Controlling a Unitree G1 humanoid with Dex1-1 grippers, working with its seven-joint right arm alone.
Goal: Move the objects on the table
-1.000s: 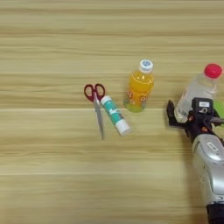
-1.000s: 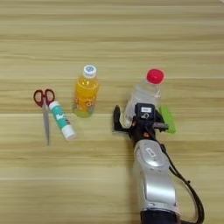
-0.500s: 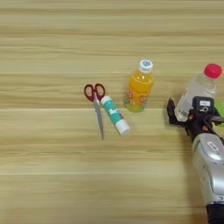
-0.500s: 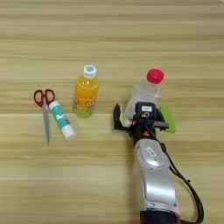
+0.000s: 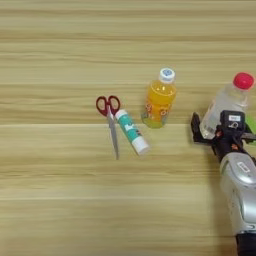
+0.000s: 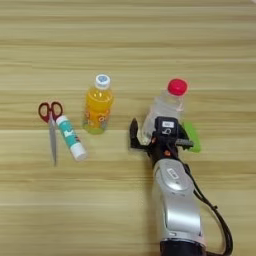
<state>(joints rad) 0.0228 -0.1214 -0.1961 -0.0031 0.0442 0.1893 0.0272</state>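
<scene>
The clear plastic bottle with a red cap (image 6: 167, 102) stands right of centre on the wooden table (image 6: 75, 210). My right gripper (image 6: 159, 131) is open around its lower part: one black finger (image 6: 133, 134) stands a little apart on the bottle's left, and the other side is hidden behind the wrist. Further left, the orange drink bottle with a white cap (image 6: 98, 107) stands upright. The teal-and-white glue stick (image 6: 70, 137) lies on its side left of that. In the left eye view the gripper (image 5: 220, 127) sits near the right edge.
Red-handled scissors (image 6: 51, 125) lie just left of the glue stick, blades pointing toward me. A flat green thing (image 6: 192, 137) lies on the table against the right side of the clear bottle. My silver forearm (image 6: 175, 210) comes up from the bottom edge.
</scene>
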